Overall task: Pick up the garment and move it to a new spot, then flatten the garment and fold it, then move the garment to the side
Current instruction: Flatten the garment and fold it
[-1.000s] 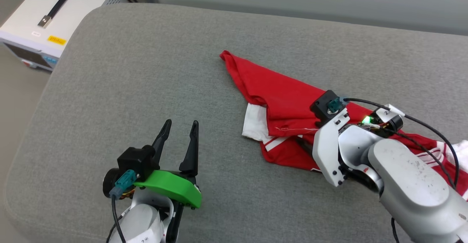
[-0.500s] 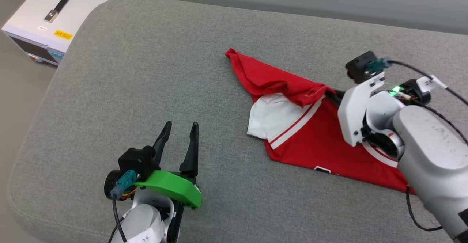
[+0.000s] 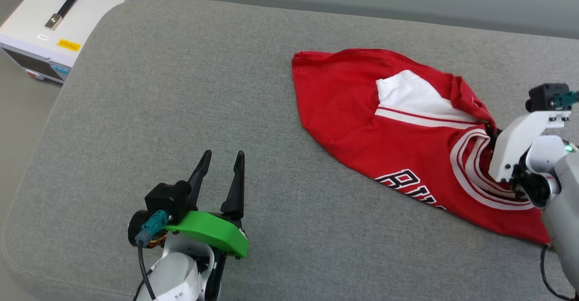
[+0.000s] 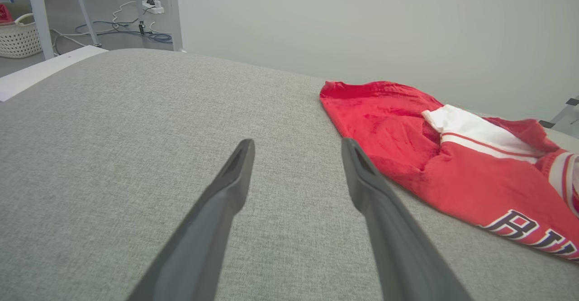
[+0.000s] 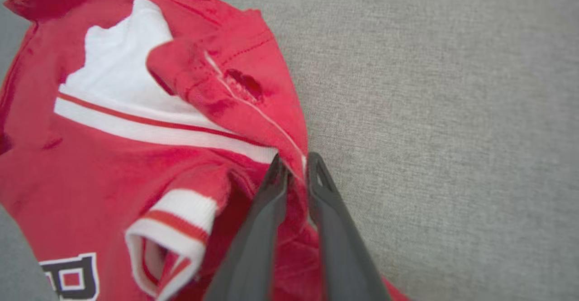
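The garment (image 3: 362, 111), a red jersey with a white sleeve, striped trim and black lettering, lies loosely spread on the right half of the grey cushion; it also shows as the garment (image 4: 452, 156) and the garment (image 5: 113, 156). My right gripper (image 5: 295, 161) is shut on a red edge of the cloth near the striped collar, and its fingers are hidden behind the wrist in the head view. My left gripper (image 3: 222, 157) hovers open and empty over bare cushion at the lower left, well apart from the shirt; its open fingers (image 4: 235, 174) point past the shirt's left edge.
The grey cushion (image 3: 181, 88) has bare room on its left half and in front. A white equipment case (image 3: 59, 16) with a black handle stands beyond the cushion's far left corner. A basket (image 4: 18, 38) and cables lie on the floor further off.
My right gripper has pulled the garment's edge to the right and back, unrolling it from a folded bunch so the lettering and collar face up. The left gripper has stayed put.
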You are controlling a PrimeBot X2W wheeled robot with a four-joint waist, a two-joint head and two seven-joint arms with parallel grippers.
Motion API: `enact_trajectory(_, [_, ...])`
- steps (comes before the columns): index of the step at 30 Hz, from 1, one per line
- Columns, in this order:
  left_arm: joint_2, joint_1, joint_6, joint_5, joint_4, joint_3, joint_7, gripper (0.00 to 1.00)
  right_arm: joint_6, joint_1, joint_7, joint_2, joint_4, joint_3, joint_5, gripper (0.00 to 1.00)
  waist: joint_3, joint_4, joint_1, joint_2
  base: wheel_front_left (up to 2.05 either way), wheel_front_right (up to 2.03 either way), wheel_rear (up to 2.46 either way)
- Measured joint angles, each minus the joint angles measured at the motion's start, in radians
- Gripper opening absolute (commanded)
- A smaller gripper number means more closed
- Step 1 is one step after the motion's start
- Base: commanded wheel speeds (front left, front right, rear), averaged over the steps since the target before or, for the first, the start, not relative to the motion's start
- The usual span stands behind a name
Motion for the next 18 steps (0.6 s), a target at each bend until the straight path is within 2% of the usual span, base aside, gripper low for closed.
enact_trajectory(1, [0.000,0.000,0.000,0.000,0.001,0.000,0.000,1.00,0.000,0.014,-0.019,0.009,0.015,-0.014,0.015,1.00,0.000,-0.002,0.0000,0.0000,0.00,0.00,0.00])
enact_trajectory(7, [0.001,0.000,0.000,0.003,0.009,0.002,0.000,1.00,0.000,0.052,-0.235,0.034,0.027,-0.071,0.034,1.00,-0.013,-0.014,0.0000,0.0000,0.00,0.00,0.00])
enact_trajectory(12, [0.009,0.009,0.000,0.003,0.012,0.006,0.000,1.00,0.000,0.094,-0.447,0.028,0.018,-0.107,-0.038,1.00,-0.040,-0.028,0.0000,0.0000,0.00,0.00,0.00])
enact_trajectory(14, [0.023,0.028,0.003,0.003,0.010,0.010,0.002,1.00,0.000,0.144,-0.503,0.026,-0.036,-0.148,-0.114,1.00,-0.067,-0.040,0.0000,0.0000,0.00,0.00,0.00])
enact_trajectory(18, [0.038,0.055,0.016,0.001,0.000,0.024,0.012,1.00,0.000,0.235,-0.511,0.047,-0.156,-0.209,-0.197,1.00,-0.094,-0.058,0.0000,0.0000,0.00,0.00,0.00])
